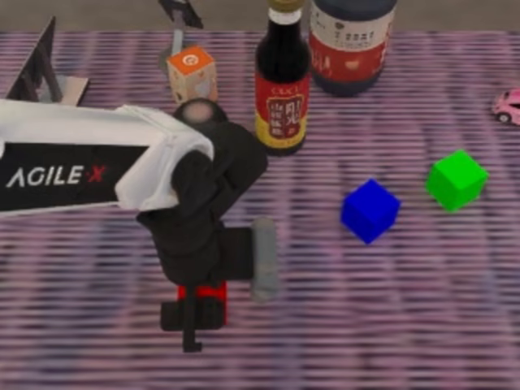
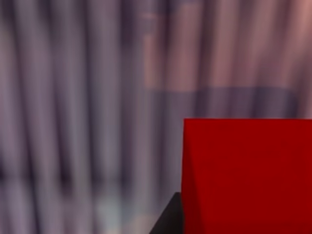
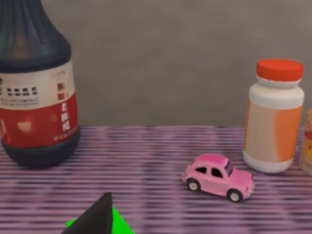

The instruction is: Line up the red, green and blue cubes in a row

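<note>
From above, the small glossy red cube (image 1: pixel 207 291) was almost wholly covered by the left arm's black two-finger gripper (image 1: pixel 192 318), only a thin red band showing; whether the fingers touched it could not be told. In the left wrist view the same cube (image 2: pixel 246 175) ran off the picture's edges, and the striped purple cloth (image 2: pixel 87 122) behind it was blurred. The tall dark sauce bottle (image 1: pixel 282 77) and the wide dark bottle with a red-and-white label (image 1: pixel 350 41) were cut off at the top view's upper edge, the pink toy car (image 1: pixel 509 106) at its right edge. In the right wrist view a dark fingertip (image 3: pixel 95 217) hid much of the bright green cube (image 3: pixel 119 225).
</note>
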You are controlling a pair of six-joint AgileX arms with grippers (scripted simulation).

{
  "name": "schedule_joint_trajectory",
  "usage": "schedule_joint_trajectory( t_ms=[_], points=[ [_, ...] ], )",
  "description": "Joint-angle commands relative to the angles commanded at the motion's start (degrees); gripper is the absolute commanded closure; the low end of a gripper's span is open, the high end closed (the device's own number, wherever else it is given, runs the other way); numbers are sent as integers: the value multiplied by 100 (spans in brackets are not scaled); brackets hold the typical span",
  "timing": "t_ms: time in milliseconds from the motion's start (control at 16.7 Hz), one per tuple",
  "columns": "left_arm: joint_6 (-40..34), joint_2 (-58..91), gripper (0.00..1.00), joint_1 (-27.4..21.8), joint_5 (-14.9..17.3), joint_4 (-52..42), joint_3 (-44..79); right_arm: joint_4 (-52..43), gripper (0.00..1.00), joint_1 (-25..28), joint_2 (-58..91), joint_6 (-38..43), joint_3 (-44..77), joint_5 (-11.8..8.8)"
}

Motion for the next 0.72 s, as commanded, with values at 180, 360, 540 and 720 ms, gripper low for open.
schedule_joint_trajectory(
  t_ms=[180, 360, 540, 720],
  points=[
    [0, 0, 77, 0, 0, 0, 0, 0, 0, 0, 0, 0, 0, 0],
    [0, 0, 55, 0, 0, 0, 0, 0, 0, 0, 0, 0, 0, 0],
    [0, 0, 32, 0, 0, 0, 0, 0, 0, 0, 0, 0, 0, 0],
    [0, 0, 10, 0, 0, 0, 0, 0, 0, 0, 0, 0, 0, 0]
  ],
)
